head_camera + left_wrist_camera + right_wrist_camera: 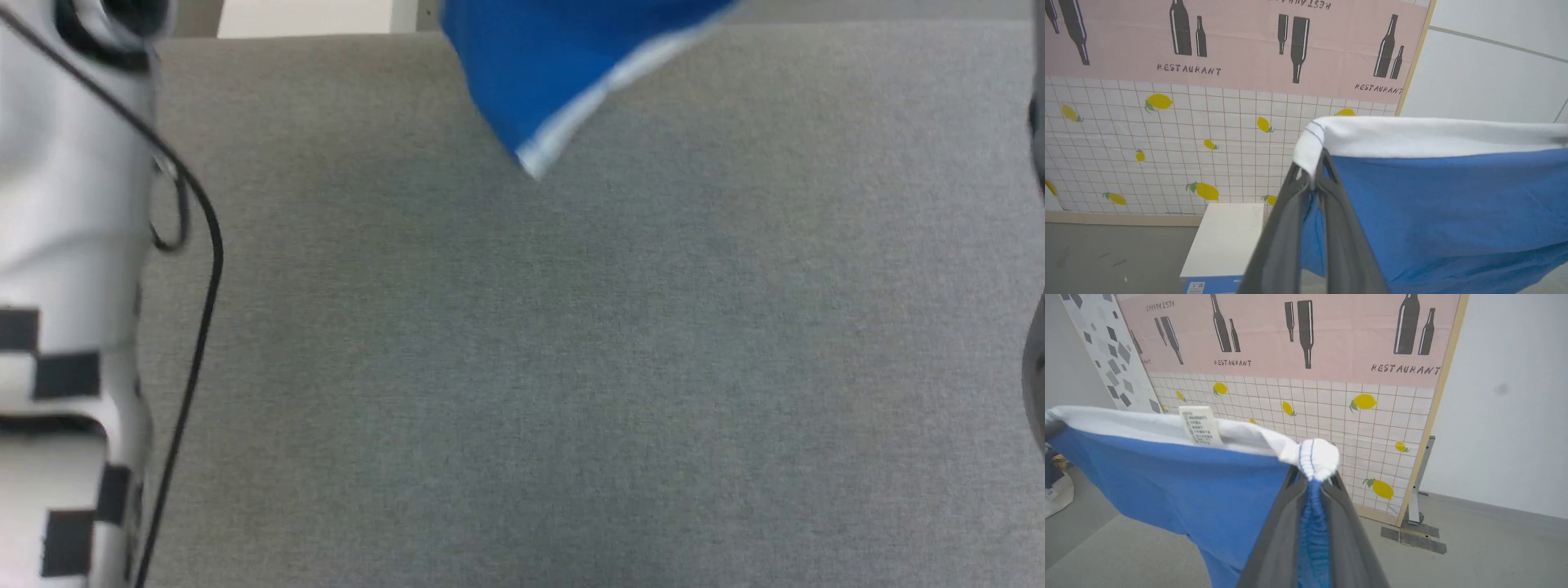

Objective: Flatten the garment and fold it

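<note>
The royal-blue garment (539,65) hangs in the air over the far part of the grey table (571,367), its lowest corner with white trim pointing down. My left gripper (1312,171) is shut on one end of the white band (1433,136), and the blue cloth stretches away to the right in the left wrist view. My right gripper (1312,471) is shut on the other end, where the band bunches into a knob (1316,457). A small white printed label (1200,425) stands up from the band.
My pale left forearm (65,286) with a black cable (204,269) rises along the left of the head view. Behind stands a panel (1331,375) with pink bottle prints and lemon tiles. A white box (1224,239) sits on the floor below it.
</note>
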`<state>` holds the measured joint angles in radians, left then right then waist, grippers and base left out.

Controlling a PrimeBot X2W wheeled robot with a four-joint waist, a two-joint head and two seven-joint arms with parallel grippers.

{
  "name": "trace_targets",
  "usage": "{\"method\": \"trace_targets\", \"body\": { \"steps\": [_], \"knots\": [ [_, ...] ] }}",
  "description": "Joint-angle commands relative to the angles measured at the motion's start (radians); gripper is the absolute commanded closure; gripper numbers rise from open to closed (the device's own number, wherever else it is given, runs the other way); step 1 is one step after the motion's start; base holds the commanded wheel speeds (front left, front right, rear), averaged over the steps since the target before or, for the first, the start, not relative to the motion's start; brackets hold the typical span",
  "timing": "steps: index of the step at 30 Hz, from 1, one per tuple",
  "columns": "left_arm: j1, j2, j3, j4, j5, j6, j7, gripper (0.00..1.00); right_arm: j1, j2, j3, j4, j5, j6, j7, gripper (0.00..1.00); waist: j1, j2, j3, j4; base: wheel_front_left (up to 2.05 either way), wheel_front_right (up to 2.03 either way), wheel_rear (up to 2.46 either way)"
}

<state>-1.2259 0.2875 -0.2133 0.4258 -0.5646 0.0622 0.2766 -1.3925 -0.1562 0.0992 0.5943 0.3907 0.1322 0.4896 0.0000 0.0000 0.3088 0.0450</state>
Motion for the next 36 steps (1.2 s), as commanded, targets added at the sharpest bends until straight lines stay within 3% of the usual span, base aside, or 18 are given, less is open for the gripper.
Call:
{"method": "trace_targets", "body": {
  "steps": [1, 5, 10, 16, 21, 27, 31, 36],
  "knots": [
    [-0.051, 0.006, 0.001, 0.015, 0.023, 0.004, -0.028, 1.00, -0.044, 0.007, -0.016, 0.019, -0.025, -0.002, -0.030, 1.00, 0.0000, 0.0000, 0.037, -0.020, 0.00, 0.00, 0.00],
    [-0.142, 0.002, 0.001, 0.059, 0.046, 0.004, -0.088, 1.00, -0.113, 0.035, -0.042, 0.066, -0.044, -0.002, -0.095, 1.00, 0.0000, 0.0000, 0.068, -0.023, 0.00, 0.00, 0.00],
    [-0.130, 0.001, -0.008, 0.097, 0.048, -0.022, -0.143, 1.00, -0.086, 0.044, -0.020, 0.079, 0.005, -0.002, -0.143, 1.00, 0.0000, 0.0000, 0.084, -0.020, 0.00, 0.00, 0.00],
    [0.041, -0.005, -0.021, 0.093, 0.022, -0.062, -0.197, 1.00, 0.124, -0.003, 0.072, -0.013, 0.158, -0.002, -0.191, 1.00, 0.0000, 0.0000, 0.036, -0.003, 0.00, 0.00, 0.00],
    [0.285, -0.009, -0.016, 0.003, -0.012, -0.061, -0.241, 1.00, 0.401, -0.097, 0.138, -0.170, 0.274, -0.002, -0.212, 1.00, 0.0000, 0.0000, -0.054, 0.011, 0.00, 0.00, 0.00],
    [0.660, -0.027, -0.024, -0.161, -0.071, -0.031, -0.232, 1.00, 0.785, -0.162, 0.137, -0.365, 0.359, -0.002, -0.188, 1.00, 0.0000, 0.0000, -0.187, 0.025, 0.00, 0.00, 0.00],
    [0.916, -0.040, -0.029, -0.269, -0.107, 0.030, -0.193, 1.00, 1.046, -0.181, 0.133, -0.481, 0.370, -0.002, -0.145, 1.00, 0.0000, 0.0000, -0.261, 0.033, 0.00, 0.00, 0.00],
    [1.198, -0.029, -0.040, -0.366, -0.136, 0.108, -0.126, 1.00, 1.339, -0.150, 0.099, -0.593, 0.368, -0.002, -0.067, 1.00, 0.0000, 0.0000, -0.311, 0.046, 0.00, 0.00, 0.00]
  ]
}}
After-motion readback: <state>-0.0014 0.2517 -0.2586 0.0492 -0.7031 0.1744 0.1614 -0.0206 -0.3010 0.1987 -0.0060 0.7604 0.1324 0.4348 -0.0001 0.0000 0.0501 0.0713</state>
